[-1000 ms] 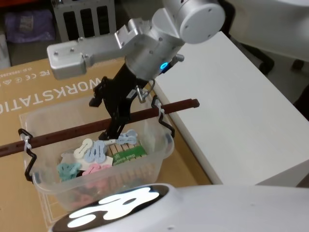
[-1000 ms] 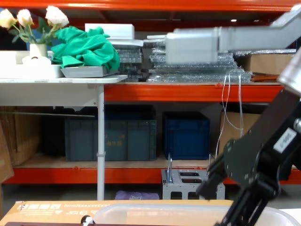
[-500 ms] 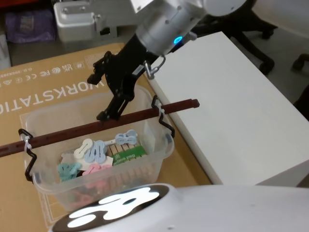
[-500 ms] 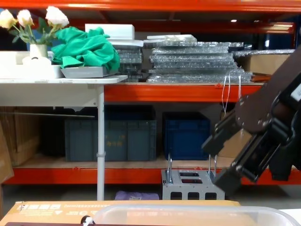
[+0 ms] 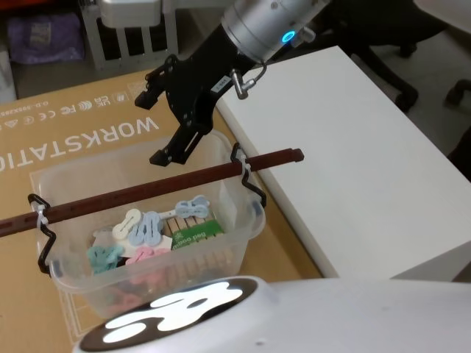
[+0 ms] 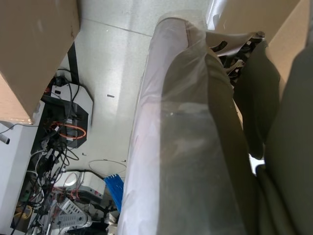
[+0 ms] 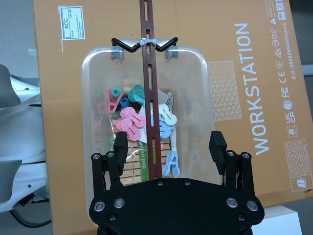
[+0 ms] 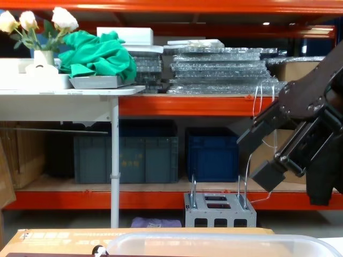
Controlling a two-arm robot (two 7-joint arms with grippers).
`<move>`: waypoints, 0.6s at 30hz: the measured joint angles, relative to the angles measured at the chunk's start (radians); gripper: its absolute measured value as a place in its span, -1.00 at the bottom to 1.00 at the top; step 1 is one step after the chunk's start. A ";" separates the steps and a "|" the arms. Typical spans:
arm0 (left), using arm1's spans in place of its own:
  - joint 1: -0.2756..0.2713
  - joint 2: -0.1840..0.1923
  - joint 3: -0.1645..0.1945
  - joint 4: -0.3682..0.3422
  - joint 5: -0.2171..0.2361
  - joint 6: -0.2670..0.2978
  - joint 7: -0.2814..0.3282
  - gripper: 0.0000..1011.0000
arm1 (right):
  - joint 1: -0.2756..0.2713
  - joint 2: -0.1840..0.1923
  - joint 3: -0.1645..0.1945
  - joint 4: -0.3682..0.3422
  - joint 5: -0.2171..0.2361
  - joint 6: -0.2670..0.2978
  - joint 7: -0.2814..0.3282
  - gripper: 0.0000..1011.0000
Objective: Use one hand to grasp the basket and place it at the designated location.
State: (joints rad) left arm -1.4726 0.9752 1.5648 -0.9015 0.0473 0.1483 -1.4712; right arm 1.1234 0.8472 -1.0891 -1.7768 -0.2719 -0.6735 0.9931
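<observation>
The right arm's black jointed pincer (image 5: 149,126) hangs released, its two fingers spread wide and gripping nothing. Directly beneath it sits the wide translucent whitish plastic basket (image 5: 249,223), resting on a flat brown cardboard box printed "WORKSTATION" (image 5: 73,140). The basket's long reddish-brown bar handle (image 5: 147,193) runs under the pincer, apart from its fingertips. In the right wrist view the pincer (image 7: 168,142) straddles this handle (image 7: 148,73) from above, one finger to each side, over the basket (image 7: 86,73). A black curved wire bracket (image 5: 251,185) ties the handle to the rim at the end nearer the pincer. Below the pincer, inside the basket, lie pastel plastic clothes pegs (image 5: 146,229) in pink, blue, white and teal. A white counter (image 5: 353,147) stands just beside the box, on the arm's side of the pincer. In the chest view the pincer (image 8: 257,159) hangs above the basket's rounded rim (image 8: 214,238).
</observation>
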 joint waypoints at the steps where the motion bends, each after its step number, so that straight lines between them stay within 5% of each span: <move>1: 0.000 0.000 0.000 0.000 0.000 0.000 0.000 -1.00 | -0.001 0.000 0.002 0.000 0.001 -0.001 0.001 0.98; 18: 0.000 0.000 0.000 0.000 0.000 0.000 0.000 -1.00 | -0.020 -0.026 0.000 0.007 -0.026 0.002 0.025 0.98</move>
State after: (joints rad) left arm -1.4725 0.9751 1.5648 -0.9016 0.0472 0.1483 -1.4711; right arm 1.1030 0.8208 -1.0889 -1.7695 -0.2982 -0.6712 1.0177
